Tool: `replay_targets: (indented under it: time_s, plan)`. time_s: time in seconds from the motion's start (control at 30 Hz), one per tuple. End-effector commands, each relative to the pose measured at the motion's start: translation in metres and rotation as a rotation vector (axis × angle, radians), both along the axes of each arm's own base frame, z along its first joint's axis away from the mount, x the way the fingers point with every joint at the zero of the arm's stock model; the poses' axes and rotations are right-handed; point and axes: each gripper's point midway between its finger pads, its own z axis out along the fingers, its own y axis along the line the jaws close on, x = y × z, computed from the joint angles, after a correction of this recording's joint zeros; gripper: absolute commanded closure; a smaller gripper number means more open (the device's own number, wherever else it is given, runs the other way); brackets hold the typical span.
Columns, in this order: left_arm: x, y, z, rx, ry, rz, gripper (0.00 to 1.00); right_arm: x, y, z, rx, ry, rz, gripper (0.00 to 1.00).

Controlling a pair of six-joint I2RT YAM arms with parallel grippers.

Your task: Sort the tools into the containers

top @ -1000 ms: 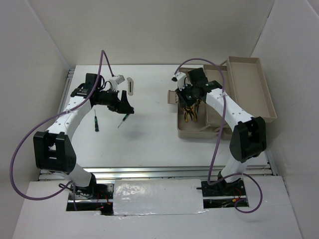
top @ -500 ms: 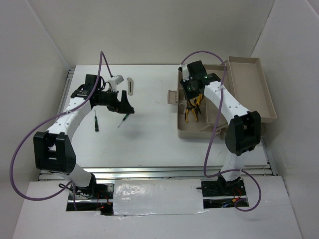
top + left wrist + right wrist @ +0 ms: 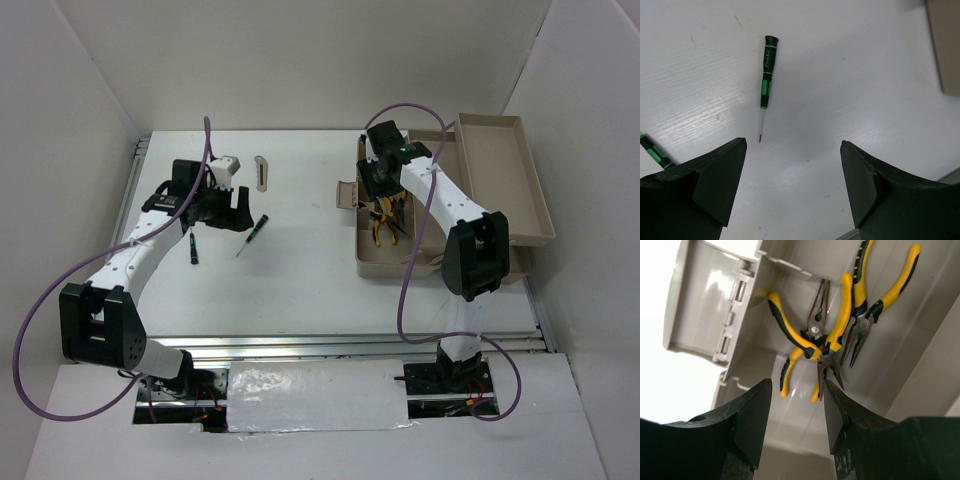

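L hand (image 3: 792, 150) jaws wide apart, empty, over tabletop (image 3: 865, 75); green-marked screwdriver (image 3: 766, 75) lies flat ahead of its fingers, not betw them; 2nd screwdriver (image 3: 193, 245) & flat grey metal piece (image 3: 261, 172) also loose on tabletop. R hand (image 3: 797, 390) jaws apart, holding nothing, above toolbox tub (image 3: 935, 365) w/ yellow-black pliers (image 3: 815, 335) heaped inside. Risks, imo: thin screwdriver may roll or skid if pinch lands off-centre; R fingers could clip tub wall or hook crossed pliers when lifting out.
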Motion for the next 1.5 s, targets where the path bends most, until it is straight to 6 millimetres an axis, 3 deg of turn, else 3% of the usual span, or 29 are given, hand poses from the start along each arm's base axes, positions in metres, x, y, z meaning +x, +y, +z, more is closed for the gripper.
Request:
replay_targets:
  time_s: [0.0,0.07,0.13,0.2,0.5,0.7,0.83,0.97,1.03,1.1,1.13,1.17,1.2,1.27,1.3,1.37,1.4,1.43,1.47]
  plan:
    - [0.014,0.01,-0.007,0.172,-0.075,0.038,0.12,0.0,0.013,0.055,0.087,-0.117,0.037,0.48]
    - [0.017,0.012,-0.028,0.262,-0.045,0.015,0.17,-0.004,0.02,0.066,0.152,-0.137,0.084,0.48]
    - [0.024,0.013,-0.038,0.296,-0.028,0.009,0.19,-0.01,0.023,0.091,0.205,-0.196,0.119,0.49]
    - [0.029,0.015,-0.06,0.331,0.025,-0.003,0.22,-0.022,0.03,0.11,0.29,-0.21,0.173,0.49]
    - [0.065,0.002,-0.094,0.351,0.078,-0.057,0.37,-0.066,0.035,0.16,0.548,-0.23,0.25,0.46]
    - [0.067,-0.008,-0.12,0.349,0.118,-0.088,0.39,-0.081,0.038,0.169,0.643,-0.231,0.219,0.41]
    - [0.067,-0.009,-0.139,0.364,0.15,-0.09,0.45,-0.084,0.042,0.161,0.694,-0.218,0.191,0.38]
    - [0.064,-0.009,-0.147,0.359,0.161,-0.089,0.59,-0.089,0.046,0.158,0.743,-0.197,0.188,0.38]
    - [0.063,-0.009,-0.147,0.333,0.168,-0.08,0.74,-0.09,0.05,0.158,0.768,-0.182,0.197,0.38]
    - [0.06,-0.015,-0.13,0.229,0.166,-0.083,0.85,-0.089,0.057,0.159,0.809,-0.152,0.206,0.37]
    - [0.054,-0.036,-0.113,0.083,0.158,-0.151,0.88,-0.087,0.061,0.158,0.832,-0.124,0.209,0.37]
    - [0.047,-0.043,-0.101,-0.008,0.152,-0.18,0.89,-0.085,0.064,0.16,0.845,-0.118,0.217,0.37]
    - [0.052,-0.046,-0.062,-0.142,0.091,-0.15,0.94,-0.081,0.067,0.172,0.857,-0.137,0.235,0.37]
    - [0.034,-0.067,-0.016,-0.388,0.072,-0.24,1.0,-0.076,0.077,0.18,0.892,-0.117,0.28,0.36]
    - [0.039,-0.069,0.028,-0.51,0.003,-0.227,1.0,-0.071,0.08,0.202,0.902,-0.157,0.308,0.35]
    - [0.026,-0.077,0.061,-0.654,-0.029,-0.263,1.0,-0.067,0.093,0.212,0.926,-0.151,0.35,0.26]
    - [0.014,-0.081,0.092,-0.755,-0.015,-0.261,1.0,-0.066,0.099,0.227,0.935,-0.182,0.38,0.22]
    - [0.015,-0.082,0.121,-0.782,-0.15,-0.31,1.0,-0.065,0.105,0.226,0.942,-0.17,0.387,0.21]
    - [0.009,-0.083,0.125,-0.808,-0.17,-0.312,1.0,-0.068,0.113,0.23,0.953,-0.171,0.411,0.2]
